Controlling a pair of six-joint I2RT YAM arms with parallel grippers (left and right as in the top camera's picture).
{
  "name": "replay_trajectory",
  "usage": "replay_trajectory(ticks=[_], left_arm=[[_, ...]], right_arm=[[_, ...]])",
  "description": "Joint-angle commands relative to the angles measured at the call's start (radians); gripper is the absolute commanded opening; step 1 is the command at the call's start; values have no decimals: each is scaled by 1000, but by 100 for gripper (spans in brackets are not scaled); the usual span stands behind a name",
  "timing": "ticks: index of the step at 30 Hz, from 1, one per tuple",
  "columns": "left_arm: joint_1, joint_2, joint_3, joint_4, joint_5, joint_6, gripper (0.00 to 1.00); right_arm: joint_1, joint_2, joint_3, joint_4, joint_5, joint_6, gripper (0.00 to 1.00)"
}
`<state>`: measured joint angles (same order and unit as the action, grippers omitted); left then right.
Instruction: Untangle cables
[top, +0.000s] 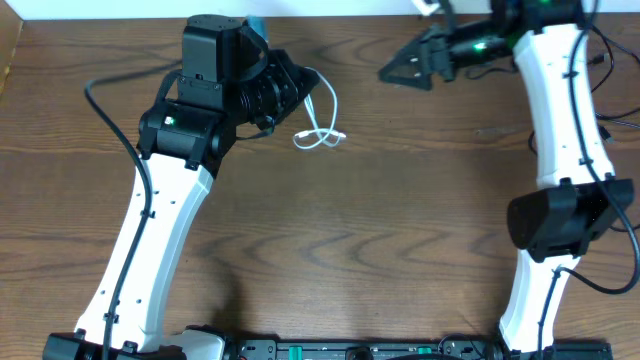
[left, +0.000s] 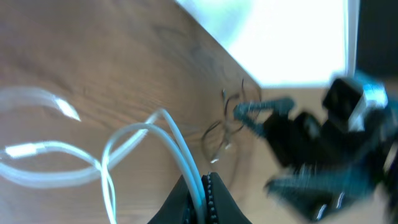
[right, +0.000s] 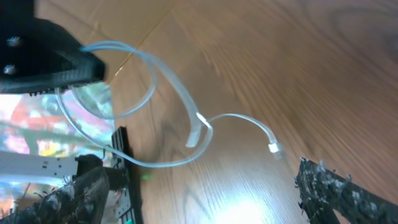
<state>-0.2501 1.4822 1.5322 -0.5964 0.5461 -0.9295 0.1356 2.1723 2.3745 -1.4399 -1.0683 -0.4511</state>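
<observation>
Our left gripper (left: 200, 190) is pinched on the white cable (top: 322, 136), whose loose loops hang above the wooden table (top: 400, 220) just beside it. Our right gripper (right: 202, 171) hovers nearby with its jaws spread and empty, not touching the cable. A bright white surface (left: 292, 37) borders the table's far edge.

White cable (top: 320, 139) (seemingly bluish in the blurred wrist views) above a brown, wood-grained table (top: 400, 230).

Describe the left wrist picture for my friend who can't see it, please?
The fingers of the left gripper pinch a white cable, which loops away to the left above a brown wooden table. On the right, the right gripper is a dark blur with its fingers spread apart.
</observation>
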Motion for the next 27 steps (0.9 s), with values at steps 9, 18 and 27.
replay_trajectory(ticks=[9, 18, 27], left_arm=[[5, 1, 7, -146, -227, -533, 8], [5, 1, 7, -162, -187, -791, 7], [5, 0, 7, -163, -169, -804, 8]], right_arm=[[181, -35, 13, 39, -53, -53, 90], [306, -35, 12, 111, 116, -45, 63], [374, -34, 12, 193, 304, 80, 29]])
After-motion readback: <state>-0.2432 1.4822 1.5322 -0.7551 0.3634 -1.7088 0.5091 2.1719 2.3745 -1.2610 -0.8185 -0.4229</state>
